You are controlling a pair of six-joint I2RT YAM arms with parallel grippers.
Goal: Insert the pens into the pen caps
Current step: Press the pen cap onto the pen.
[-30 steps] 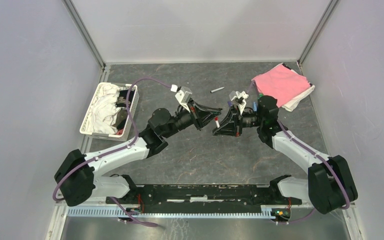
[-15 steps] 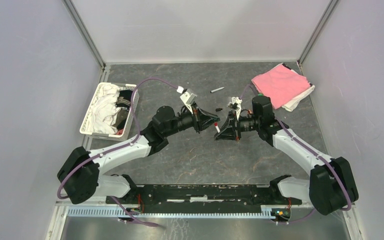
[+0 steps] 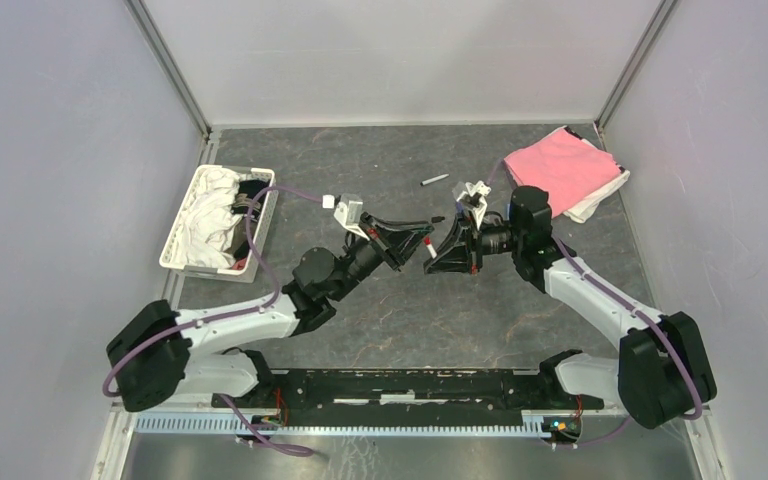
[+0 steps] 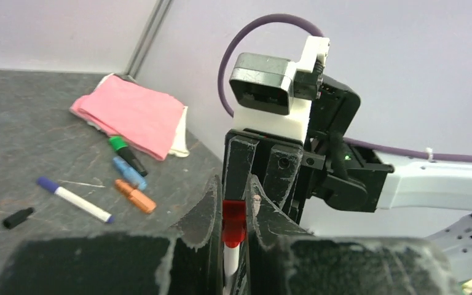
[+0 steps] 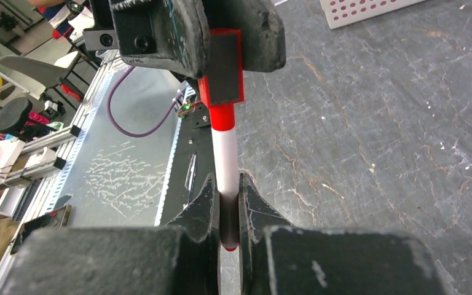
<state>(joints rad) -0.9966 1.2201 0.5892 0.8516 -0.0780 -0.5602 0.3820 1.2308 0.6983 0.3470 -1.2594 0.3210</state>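
A thin white-barrelled pen (image 5: 225,157) is held in the air between my two grippers. My right gripper (image 5: 226,184) is shut on its barrel, and shows in the top view (image 3: 438,252). My left gripper (image 4: 233,187) is shut on the red cap (image 4: 233,220), and shows in the top view (image 3: 418,238). The barrel runs straight into the cap (image 5: 221,80). On the table near the pink cloth (image 4: 132,114) lie a black-and-green marker (image 4: 126,153), a blue marker (image 4: 129,173), an orange marker (image 4: 135,196), a white pen with a blue-purple end (image 4: 74,200) and a black cap (image 4: 18,217).
A white basket (image 3: 182,232) holding cloths stands at the left of the table. The pink cloth (image 3: 560,165) lies on a white cloth at the back right. One more thin pen (image 3: 434,180) lies at the back middle. Grey walls close in three sides.
The left arm has turned its wrist, with its gripper staying against the right gripper. The right gripper has stayed near the table's middle, holding the pen.
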